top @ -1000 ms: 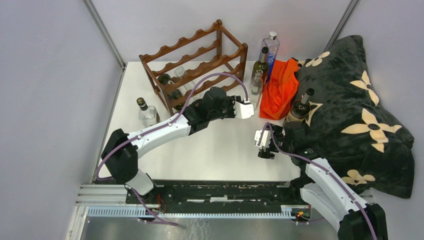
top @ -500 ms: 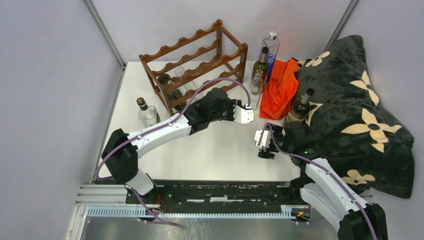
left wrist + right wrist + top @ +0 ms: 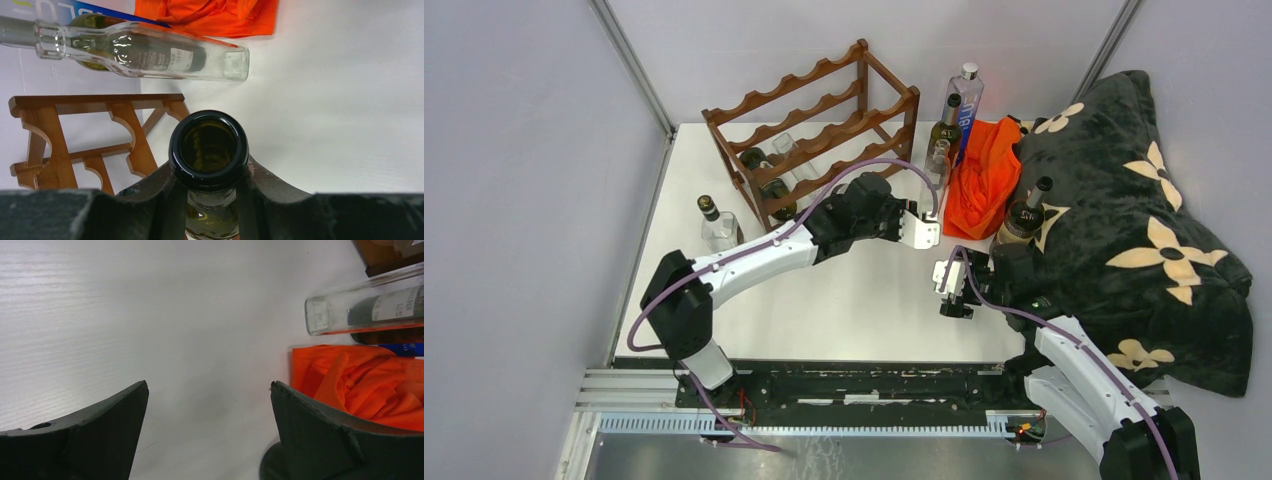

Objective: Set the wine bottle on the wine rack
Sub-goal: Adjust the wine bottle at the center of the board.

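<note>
A white table [image 3: 864, 300] fills a booth with plain grey walls, and a metal rail [image 3: 844, 385] runs along its near edge.

At the far left of the table a small clear bottle [image 3: 717, 226] stands upright. Just to its right the wine rack [image 3: 819, 125], reddish-brown wood with wavy rails, sits at an angle in the back left part of the table. Two dark bottles [image 3: 774, 189] and one clear bottle [image 3: 788, 148] lie in its lower tiers.

The left gripper [image 3: 208, 172] hangs just off the rack's right end, its jaws pinched close together around the neck of the dark green wine bottle [image 3: 208, 150]. The bottle's open mouth faces the wrist camera; its body is hidden below the fingers. The bottle is not on the rack.

Behind it three bottles stand close together: a slim clear one [image 3: 938, 165], a dark green one [image 3: 944, 125] and a tall clear one with a blue label [image 3: 965, 98]. A crumpled orange cloth [image 3: 984, 180] lies just right of them.

The right gripper [image 3: 208, 390] hovers over bare table near the front, jaws spread wide with nothing between them.

A black blanket with cream flowers [image 3: 1134, 230] covers the right side. A dark-necked bottle [image 3: 1024, 218] stands at its left edge.
</note>
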You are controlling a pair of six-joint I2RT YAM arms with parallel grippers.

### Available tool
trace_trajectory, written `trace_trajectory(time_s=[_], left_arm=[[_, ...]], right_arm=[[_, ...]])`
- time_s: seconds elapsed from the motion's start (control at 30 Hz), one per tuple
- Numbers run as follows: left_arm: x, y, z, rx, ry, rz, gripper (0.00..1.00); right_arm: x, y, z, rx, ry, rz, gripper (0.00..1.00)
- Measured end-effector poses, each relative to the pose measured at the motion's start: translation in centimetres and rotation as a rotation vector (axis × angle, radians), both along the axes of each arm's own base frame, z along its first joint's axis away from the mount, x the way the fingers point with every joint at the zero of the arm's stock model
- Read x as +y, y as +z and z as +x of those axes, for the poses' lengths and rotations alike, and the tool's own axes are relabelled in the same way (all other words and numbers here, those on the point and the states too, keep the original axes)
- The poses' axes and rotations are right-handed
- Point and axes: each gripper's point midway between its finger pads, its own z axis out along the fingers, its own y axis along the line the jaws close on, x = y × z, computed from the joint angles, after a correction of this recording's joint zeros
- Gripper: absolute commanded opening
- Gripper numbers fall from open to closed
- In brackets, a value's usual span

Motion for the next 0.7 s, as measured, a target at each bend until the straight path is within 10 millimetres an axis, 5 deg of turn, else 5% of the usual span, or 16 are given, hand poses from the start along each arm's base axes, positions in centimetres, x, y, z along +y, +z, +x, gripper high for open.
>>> trace_trajectory(time_s=[0.7], left_arm=[[-2.0,-5.3,2.4,-0.085,-0.061,0.198,0.02]], right_arm=[[0.0,-0.3,-0.2,0.004,0.005,-0.005,0.98]])
